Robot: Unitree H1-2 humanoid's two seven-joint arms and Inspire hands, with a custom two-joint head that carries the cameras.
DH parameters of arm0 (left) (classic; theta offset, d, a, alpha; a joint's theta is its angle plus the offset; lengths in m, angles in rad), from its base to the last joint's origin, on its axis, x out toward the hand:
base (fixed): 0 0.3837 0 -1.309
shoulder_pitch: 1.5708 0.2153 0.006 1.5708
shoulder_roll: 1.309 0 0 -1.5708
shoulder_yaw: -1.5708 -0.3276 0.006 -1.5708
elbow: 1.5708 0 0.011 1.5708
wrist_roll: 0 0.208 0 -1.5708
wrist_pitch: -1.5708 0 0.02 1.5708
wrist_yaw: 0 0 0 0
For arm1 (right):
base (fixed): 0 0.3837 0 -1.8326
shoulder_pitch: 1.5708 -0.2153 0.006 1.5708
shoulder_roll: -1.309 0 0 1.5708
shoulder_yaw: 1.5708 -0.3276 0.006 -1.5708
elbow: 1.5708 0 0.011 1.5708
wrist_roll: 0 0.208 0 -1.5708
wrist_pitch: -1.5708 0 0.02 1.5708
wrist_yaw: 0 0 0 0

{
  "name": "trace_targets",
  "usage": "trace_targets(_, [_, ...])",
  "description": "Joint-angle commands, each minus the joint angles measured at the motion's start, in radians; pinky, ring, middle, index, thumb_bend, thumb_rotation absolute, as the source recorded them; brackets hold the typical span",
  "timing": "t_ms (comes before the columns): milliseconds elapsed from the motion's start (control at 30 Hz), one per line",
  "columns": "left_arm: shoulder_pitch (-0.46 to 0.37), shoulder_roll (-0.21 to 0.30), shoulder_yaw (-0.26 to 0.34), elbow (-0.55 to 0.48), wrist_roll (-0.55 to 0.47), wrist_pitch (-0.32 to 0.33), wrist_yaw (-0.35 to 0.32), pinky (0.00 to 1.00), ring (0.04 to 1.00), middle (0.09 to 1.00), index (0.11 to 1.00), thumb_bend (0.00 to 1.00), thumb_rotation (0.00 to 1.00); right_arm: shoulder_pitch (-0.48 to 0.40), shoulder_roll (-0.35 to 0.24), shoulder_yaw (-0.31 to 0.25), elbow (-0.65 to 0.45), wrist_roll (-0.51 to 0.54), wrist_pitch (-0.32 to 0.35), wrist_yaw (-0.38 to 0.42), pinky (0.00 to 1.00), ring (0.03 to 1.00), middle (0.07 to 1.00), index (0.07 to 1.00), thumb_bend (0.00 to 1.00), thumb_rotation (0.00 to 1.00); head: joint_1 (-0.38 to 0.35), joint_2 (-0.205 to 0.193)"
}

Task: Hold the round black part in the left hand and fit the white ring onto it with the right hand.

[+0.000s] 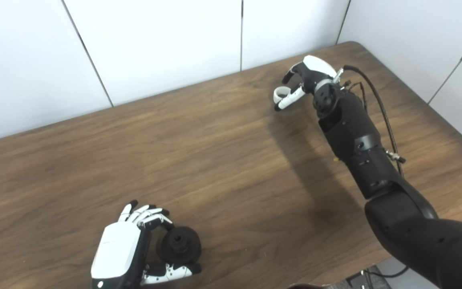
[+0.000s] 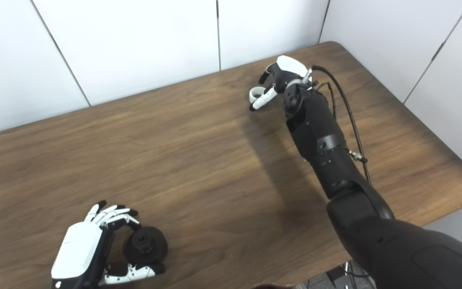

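My left hand (image 1: 124, 251) is at the near left edge of the table, its white back facing up. It is shut on the round black part (image 1: 179, 243), which shows a small hole in its middle and is held between fingers and thumb. My right arm reaches far across to the back right of the table. There my right hand (image 1: 301, 82) curls over the white ring (image 1: 279, 93), which lies at table level. The thumb presses against the ring's near side and the fingers arch over the top. The ring and the black part are far apart.
The wooden table (image 1: 215, 160) ends at a white panelled wall at the back and at an edge on the right. A black cable (image 1: 379, 104) runs along my right forearm. The arm casts a dark shadow on the wood to its left.
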Motion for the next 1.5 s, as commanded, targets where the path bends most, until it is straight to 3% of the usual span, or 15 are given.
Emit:
trace_targets(0, [0.004, 0.007, 0.001, -0.016, 0.015, 0.005, -0.010, 0.96, 0.832, 0.738, 0.484, 0.52, 0.05, -0.039, -0.019, -0.001, -0.026, 0.001, -0.007, -0.008, 1.00, 1.000, 0.938, 0.665, 0.83, 0.22, -0.001, 0.001])
trace_targets(900, [0.010, 0.001, 0.005, -0.028, 0.014, 0.005, -0.016, 0.97, 0.831, 0.736, 0.484, 0.52, 0.05, -0.027, -0.033, -0.003, -0.021, -0.016, -0.007, -0.001, 1.00, 1.000, 0.938, 0.659, 0.83, 0.23, 0.000, 0.007])
trace_targets(1367, [0.009, -0.002, 0.002, -0.030, 0.022, 0.008, -0.019, 0.97, 0.832, 0.737, 0.484, 0.52, 0.05, -0.020, -0.043, 0.035, -0.027, 0.027, -0.010, -0.032, 1.00, 1.000, 0.926, 0.604, 0.79, 0.19, 0.005, 0.010])
trace_targets(1400, [0.009, -0.002, 0.002, -0.029, 0.023, 0.007, -0.017, 0.98, 0.832, 0.737, 0.484, 0.52, 0.05, -0.018, -0.045, 0.038, -0.023, 0.042, -0.014, -0.050, 1.00, 1.000, 0.921, 0.548, 0.66, 0.17, 0.004, 0.010])
trace_targets(1467, [0.008, -0.003, 0.003, -0.026, 0.024, 0.005, -0.012, 0.97, 0.829, 0.735, 0.484, 0.52, 0.05, -0.012, -0.047, 0.036, -0.014, 0.077, -0.032, -0.095, 1.00, 1.000, 0.903, 0.500, 0.55, 0.14, 0.004, 0.010])
